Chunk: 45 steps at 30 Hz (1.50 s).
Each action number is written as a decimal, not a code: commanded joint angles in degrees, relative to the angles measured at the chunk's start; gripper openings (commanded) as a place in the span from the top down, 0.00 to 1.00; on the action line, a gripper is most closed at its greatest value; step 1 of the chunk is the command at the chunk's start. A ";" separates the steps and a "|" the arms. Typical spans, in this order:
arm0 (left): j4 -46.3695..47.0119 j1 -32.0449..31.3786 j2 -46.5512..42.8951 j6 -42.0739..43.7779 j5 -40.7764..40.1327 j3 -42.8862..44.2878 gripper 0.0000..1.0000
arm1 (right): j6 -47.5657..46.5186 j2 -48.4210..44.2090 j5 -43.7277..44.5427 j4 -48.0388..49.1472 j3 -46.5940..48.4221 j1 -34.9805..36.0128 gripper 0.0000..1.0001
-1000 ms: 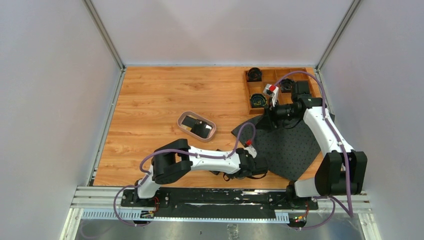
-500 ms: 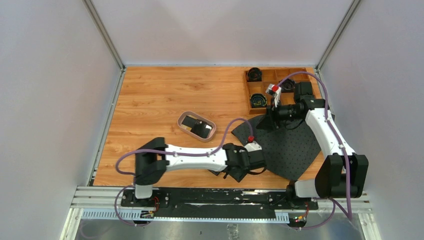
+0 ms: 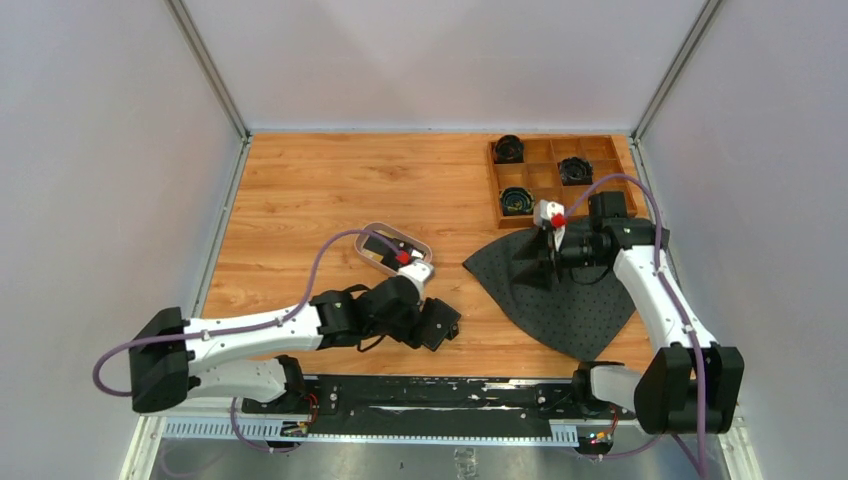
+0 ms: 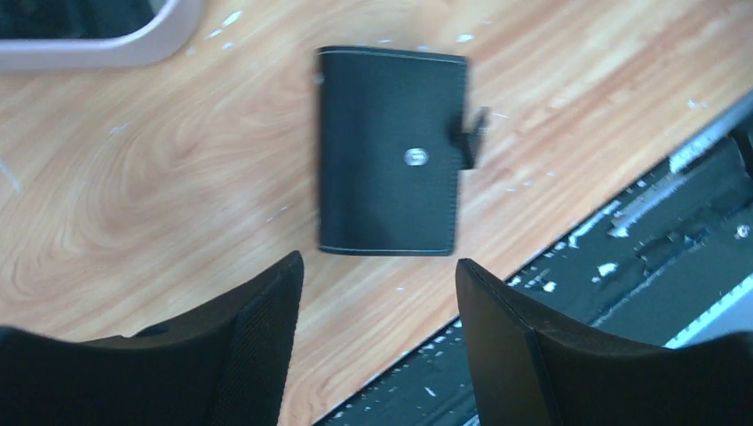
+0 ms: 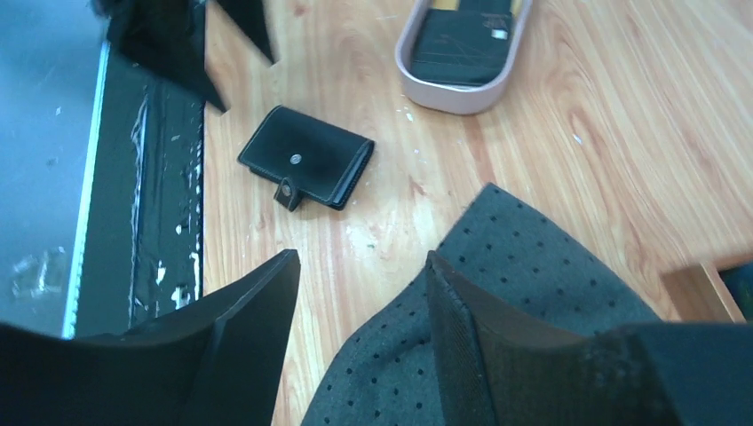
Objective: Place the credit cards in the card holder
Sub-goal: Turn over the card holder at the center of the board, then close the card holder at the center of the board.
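Left wrist view: black leather card holder (image 4: 388, 151) lies shut. Dark credit cards (image 5: 462, 40) maybe wait in the pale oval tray (image 5: 448, 96). Apart and empty: left gripper (image 4: 377, 266), right gripper (image 5: 360, 257).

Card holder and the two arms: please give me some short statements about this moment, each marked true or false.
1. The card holder lies folded shut on the bare table. True.
2. The left jaws grip the card holder. False: they stand open, clear of it, with nothing between them.
3. The card holder lies on the cloth. False: it lies on wood, apart from the cloth.
4. Dark cards lie in the tray. True.
5. The right jaws hold a card. False: they are open and empty, over the cloth.
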 commanded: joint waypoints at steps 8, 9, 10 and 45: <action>12.92 15.90 -10.16 -5.07 9.78 -14.16 0.21 | -26.54 0.31 -3.86 -9.32 -5.02 7.85 0.45; 13.97 16.50 -9.60 -6.29 10.42 -14.87 0.26 | -26.04 1.24 -2.78 -9.47 -4.80 8.79 0.48; 15.07 16.93 -9.14 -7.25 10.86 -15.62 0.30 | -25.78 2.17 -1.86 -9.56 -4.69 9.81 0.52; 8.56 11.10 14.19 -13.47 13.02 -5.02 0.87 | 2.25 10.69 14.07 4.38 -3.36 26.33 0.86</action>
